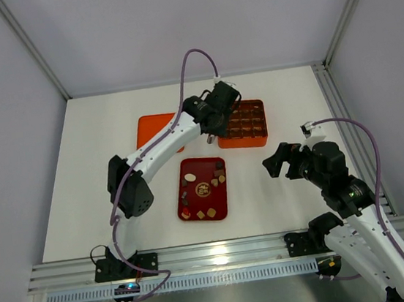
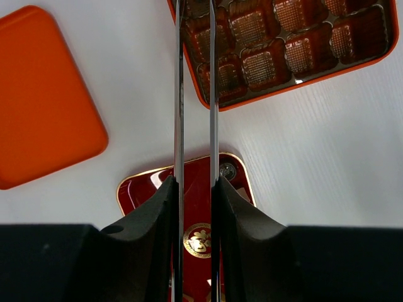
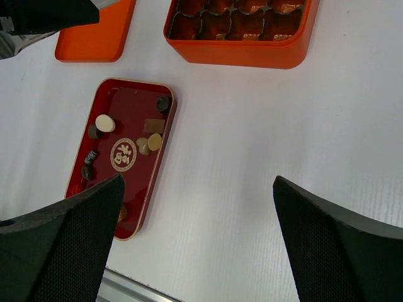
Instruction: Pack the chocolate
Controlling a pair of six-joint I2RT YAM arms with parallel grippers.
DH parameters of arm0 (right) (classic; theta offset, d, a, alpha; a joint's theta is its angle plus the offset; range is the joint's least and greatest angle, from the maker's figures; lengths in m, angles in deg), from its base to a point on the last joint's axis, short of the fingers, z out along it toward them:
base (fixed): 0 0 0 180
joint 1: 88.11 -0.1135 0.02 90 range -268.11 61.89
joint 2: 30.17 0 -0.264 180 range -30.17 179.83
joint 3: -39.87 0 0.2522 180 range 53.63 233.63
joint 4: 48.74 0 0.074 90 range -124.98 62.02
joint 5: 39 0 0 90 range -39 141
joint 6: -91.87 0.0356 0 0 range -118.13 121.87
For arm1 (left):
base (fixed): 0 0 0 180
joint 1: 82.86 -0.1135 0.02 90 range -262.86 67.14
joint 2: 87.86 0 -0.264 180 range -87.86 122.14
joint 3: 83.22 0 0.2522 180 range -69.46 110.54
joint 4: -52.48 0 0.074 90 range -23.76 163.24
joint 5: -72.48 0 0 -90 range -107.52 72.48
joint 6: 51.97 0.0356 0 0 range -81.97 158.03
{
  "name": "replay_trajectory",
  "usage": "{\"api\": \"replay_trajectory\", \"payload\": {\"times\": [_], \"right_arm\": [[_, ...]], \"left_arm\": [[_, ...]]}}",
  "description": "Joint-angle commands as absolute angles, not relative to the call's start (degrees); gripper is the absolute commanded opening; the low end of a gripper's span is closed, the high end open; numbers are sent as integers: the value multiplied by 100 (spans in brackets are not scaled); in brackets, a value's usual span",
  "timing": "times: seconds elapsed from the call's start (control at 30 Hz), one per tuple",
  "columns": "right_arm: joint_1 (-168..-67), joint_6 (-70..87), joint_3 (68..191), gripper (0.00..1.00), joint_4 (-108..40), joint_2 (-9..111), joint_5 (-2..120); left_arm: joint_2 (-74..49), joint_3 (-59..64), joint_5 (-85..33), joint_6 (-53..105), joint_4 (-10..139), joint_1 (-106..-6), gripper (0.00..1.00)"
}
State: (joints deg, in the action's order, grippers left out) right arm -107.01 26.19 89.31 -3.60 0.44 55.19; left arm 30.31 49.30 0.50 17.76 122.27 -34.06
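Note:
Several small chocolate pieces (image 3: 105, 123) in dark, tan and cream lie on the dark red tray (image 3: 126, 100), also seen from above (image 1: 197, 170). One dark round piece (image 2: 227, 170) sits at the tray's corner. The orange box (image 1: 244, 143) with a grid of brown cells (image 2: 296, 85) stands just beyond the tray. My left gripper (image 2: 195, 182) hangs over the box's left edge (image 1: 220, 108), shut on thin metal tweezers (image 2: 179, 94). Their blades stand slightly apart and their tips run out of view. My right gripper (image 3: 198, 182) is open and holds nothing above bare table, right of the tray (image 1: 277, 162).
An orange lid (image 1: 155, 131) lies flat left of the box, partly under my left arm, and shows in the left wrist view (image 2: 44, 94). The metal rail (image 1: 215, 254) runs along the table's near edge.

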Motion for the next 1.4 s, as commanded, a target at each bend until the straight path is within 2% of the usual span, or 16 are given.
{"api": "replay_trajectory", "payload": {"times": [0.0, 0.23, 0.47, 0.77, 0.97, 1.17, 1.37], "right_arm": [[-10683, 2587, 9160, 100, -430, 6, 5496], [-10692, 2578, 9160, 100, -430, 15, 5496], [-10692, 2552, 9186, 100, -404, 33, 5487], [-10692, 2560, 9169, 100, -404, 24, 5478], [-10701, 2569, 9151, 99, -413, 33, 5469], [-10692, 2578, 9098, 100, -456, 50, 5487], [-10692, 2595, 9072, 100, -509, 59, 5513]], "left_arm": [[3070, 5201, 59, 1896, 12152, -3443, 24], [3123, 5078, 85, 1896, 12135, -3443, 25], [3150, 5078, 85, 1931, 12152, -3452, 30], [3123, 5113, 103, 1984, 12179, -3443, 41], [2992, 5201, 94, 2002, 12231, -3452, 40], [2193, 4850, -134, 1818, 12135, -3443, 40], [1182, 3945, -363, 1624, 12064, -3408, 40]]}}
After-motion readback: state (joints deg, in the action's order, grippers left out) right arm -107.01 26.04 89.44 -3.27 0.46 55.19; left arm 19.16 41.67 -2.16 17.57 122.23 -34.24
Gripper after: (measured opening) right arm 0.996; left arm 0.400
